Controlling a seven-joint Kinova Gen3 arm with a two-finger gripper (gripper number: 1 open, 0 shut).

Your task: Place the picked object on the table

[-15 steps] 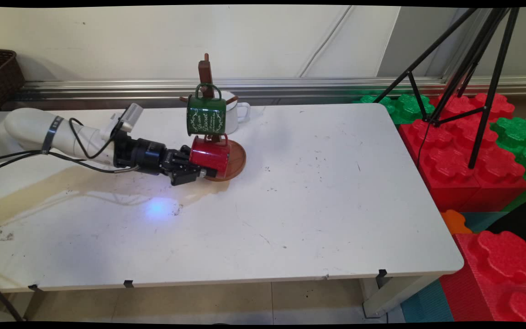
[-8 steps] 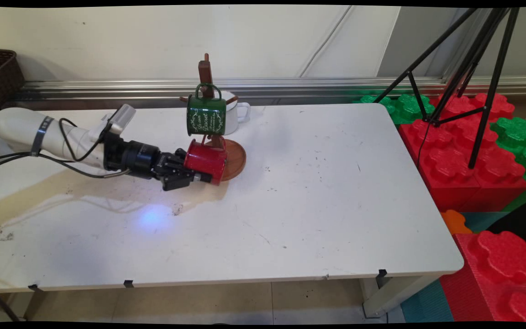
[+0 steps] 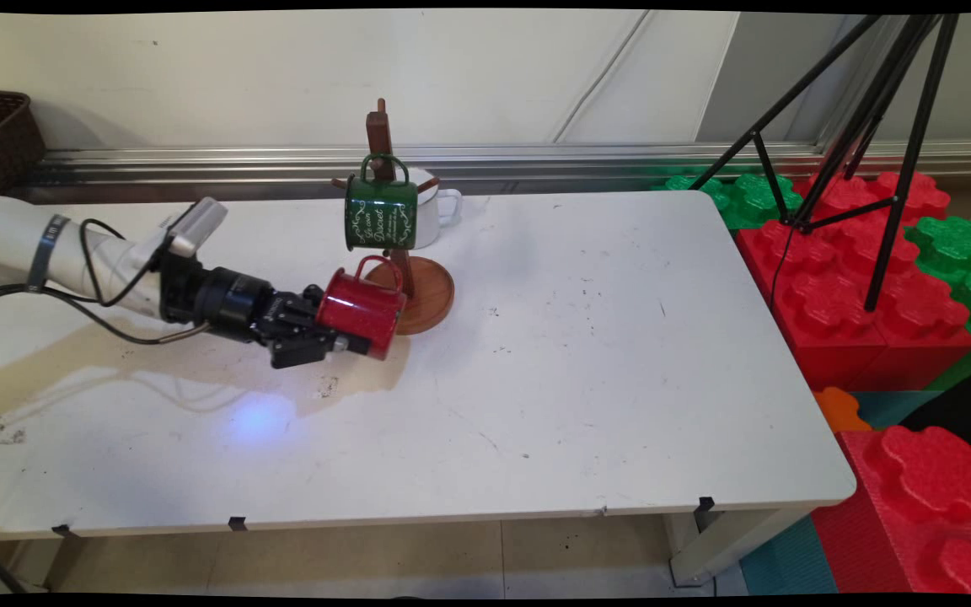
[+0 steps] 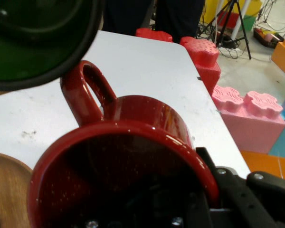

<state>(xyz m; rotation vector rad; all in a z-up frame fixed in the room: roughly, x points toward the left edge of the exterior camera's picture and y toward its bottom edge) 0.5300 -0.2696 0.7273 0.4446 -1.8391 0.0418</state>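
Main view: gripper (image 3: 342, 337) is clamped on the red mug (image 3: 361, 302) & has pulled back left from half a sec ago, so the mug is now off the mug tree (image 3: 393, 211) and held above the table (image 3: 587, 371), just left of the tree's round base (image 3: 428, 295); green mug (image 3: 381, 211) hangs on its peg. Hand view: red mug (image 4: 128, 161) fills the frame, mouth toward the cam, handle up, green mug (image 4: 38, 38) close at upper left, base edge (image 4: 4, 190) at lower left.

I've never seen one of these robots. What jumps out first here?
The tool grips a red mug on its side, just left of a wooden mug stand. A green mug hangs on that stand, a white mug behind it. Big red blocks sit right of the table.
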